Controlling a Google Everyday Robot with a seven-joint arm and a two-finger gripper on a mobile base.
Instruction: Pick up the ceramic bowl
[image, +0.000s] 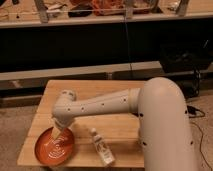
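Note:
The ceramic bowl (54, 146) is a wide, shallow orange-red dish with pale rings inside. It sits at the front left of the wooden table (95, 92). My white arm reaches across the table from the right and bends down over the bowl. My gripper (56, 131) hangs at the bowl's far rim, right at or just above its inner surface.
A small clear bottle (101, 147) with a white label lies on its side just right of the bowl. A dark shelf unit with a cluttered counter (105, 10) stands behind the table. A black box (182, 55) and cables sit at the right.

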